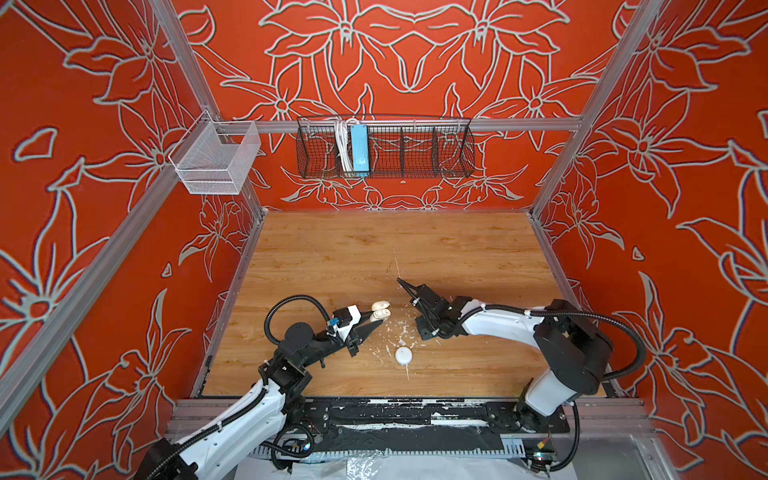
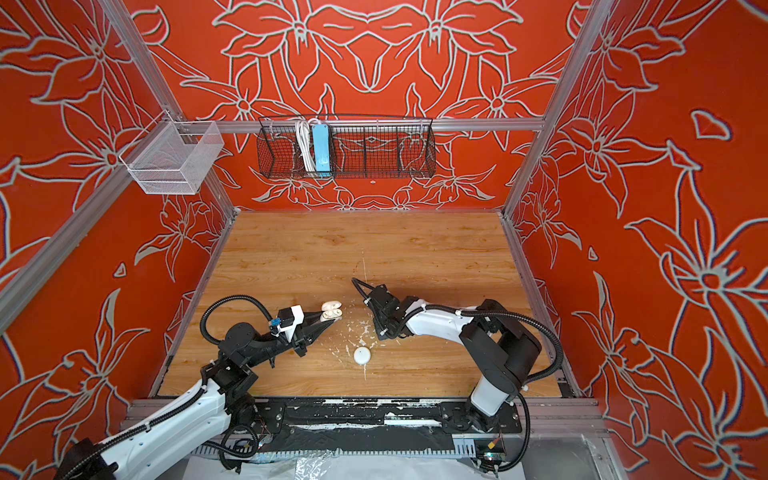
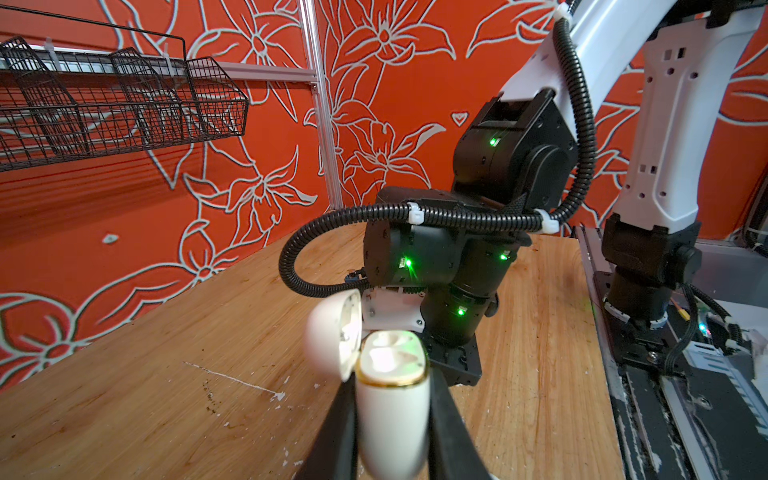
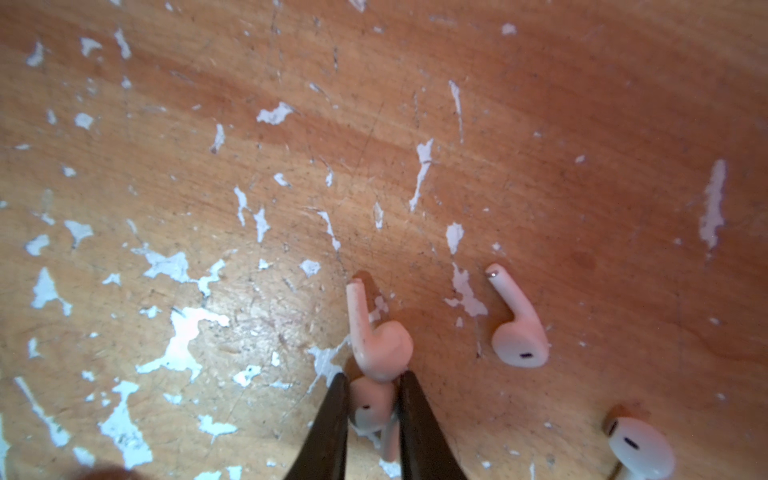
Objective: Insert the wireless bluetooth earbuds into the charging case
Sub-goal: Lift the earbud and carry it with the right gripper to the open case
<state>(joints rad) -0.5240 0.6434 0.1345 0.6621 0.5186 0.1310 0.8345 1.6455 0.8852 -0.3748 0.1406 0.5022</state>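
**Where everything lies**

At the centre of a top view, the open clamshell case [image 1: 380,312] sits between the left hand's [image 1: 377,318] fingers. The round charging case [image 1: 403,356] lies on the counter [image 1: 332,249] to its lower right, apart. The first earbud [image 4: 380,347] sits between the right hand's [image 4: 374,374] fingertips, with the second earbud [image 4: 368,409] behind it. The third earbud [image 4: 519,336] and fourth earbud [image 4: 640,451] lie beside them, apart.

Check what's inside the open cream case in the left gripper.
In the left wrist view the cream case, lid open, shows pale hollows inside its gold rim. Whether anything sits in them is unclear; the wall hides the depths.
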